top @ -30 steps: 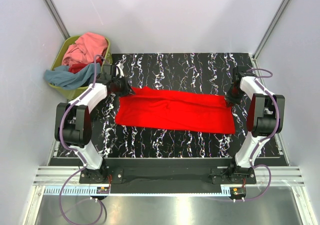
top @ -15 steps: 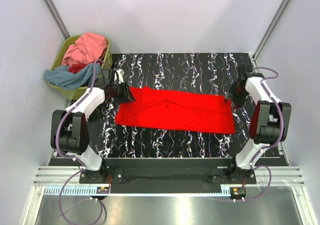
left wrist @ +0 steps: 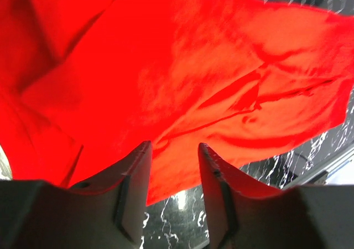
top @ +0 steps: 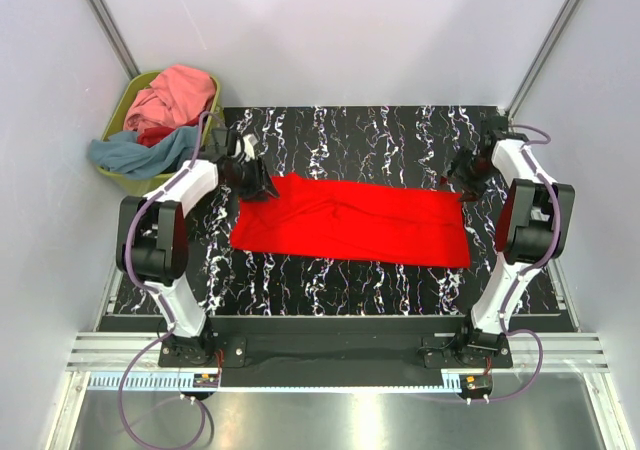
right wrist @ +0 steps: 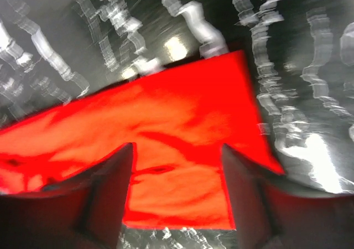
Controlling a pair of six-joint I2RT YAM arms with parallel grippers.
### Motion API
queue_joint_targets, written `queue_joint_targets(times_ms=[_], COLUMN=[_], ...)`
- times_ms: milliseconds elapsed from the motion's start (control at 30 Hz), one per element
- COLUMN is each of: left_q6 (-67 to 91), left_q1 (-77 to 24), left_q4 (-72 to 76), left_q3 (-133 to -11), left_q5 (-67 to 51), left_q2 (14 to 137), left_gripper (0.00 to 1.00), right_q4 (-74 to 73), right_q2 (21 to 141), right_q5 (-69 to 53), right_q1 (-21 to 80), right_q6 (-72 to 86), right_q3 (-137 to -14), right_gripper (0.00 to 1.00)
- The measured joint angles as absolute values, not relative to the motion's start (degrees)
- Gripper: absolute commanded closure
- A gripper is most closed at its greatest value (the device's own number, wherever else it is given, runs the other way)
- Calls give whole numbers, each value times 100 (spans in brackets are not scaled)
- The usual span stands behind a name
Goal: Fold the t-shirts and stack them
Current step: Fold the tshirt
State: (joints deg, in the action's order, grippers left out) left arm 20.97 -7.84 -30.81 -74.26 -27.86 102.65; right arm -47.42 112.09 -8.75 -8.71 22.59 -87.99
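Observation:
A bright red t-shirt (top: 350, 220) lies folded into a long band across the black marbled table. My left gripper (top: 252, 175) hovers at its far left corner, open, nothing between its fingers; the left wrist view shows red cloth (left wrist: 182, 77) below the jaws. My right gripper (top: 465, 173) is open above the far right corner, and the shirt's end (right wrist: 182, 149) lies flat under the gap. More t-shirts, pink (top: 180, 92) and grey-blue (top: 135, 152) with a bit of red, are heaped in the olive-green basket (top: 215, 98).
The basket stands off the table's far left corner, close behind the left arm. Grey walls with metal posts close in the back and sides. The table's front edge (top: 330, 315) carries both arm bases.
Both grippers were shut on the shirt's far corners a second ago; they have opened, let the cloth go and lifted back a little. The shirt stays flat.

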Motion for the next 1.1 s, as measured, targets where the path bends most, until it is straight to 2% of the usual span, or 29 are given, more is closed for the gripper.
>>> queue_joint_targets(times_ms=[167,400,433,500,567,633,967,1100], left_q6=[2121,2145,2171,2250,2329,2383,2377,2338], left_q1=[-770,-471,-395,-252,-121,-36,-43,5], left_q4=[-3232,-3409,-3415,-3369,-3295,-3264,-2985,-2934], left_q3=[-6873,-6989,-7098,-7314,-7461,-7518,-7627,-7682], left_q5=[-2783,-2687,-2674,-2591,-2458,-2322,-2126,-2191], left_q2=[10119,10112,10138,10215,10304,10396,10989,11301], left_gripper=[53,51,51,51,51,51,51,52], right_q4=[-4268,-3623,-3492,-3181,-2764,-2447,-1964,-1999], right_q2=[11181,11297,11421,11734,12232,12770,14964,15482], right_q5=[-2034,-3109,-3188,-3315,-3433,-3514,-3527,-3529], right_q1=[-823,104,329,744,1155,1509,2246,2370], right_q6=[2296,2381,2429,2561,2757,3000,3879,3981], right_q3=[-8311,-8431,-8621,-9087,-9736,-10405,-13072,-13725], right_gripper=[19,20,20,25,34,37,37,38])
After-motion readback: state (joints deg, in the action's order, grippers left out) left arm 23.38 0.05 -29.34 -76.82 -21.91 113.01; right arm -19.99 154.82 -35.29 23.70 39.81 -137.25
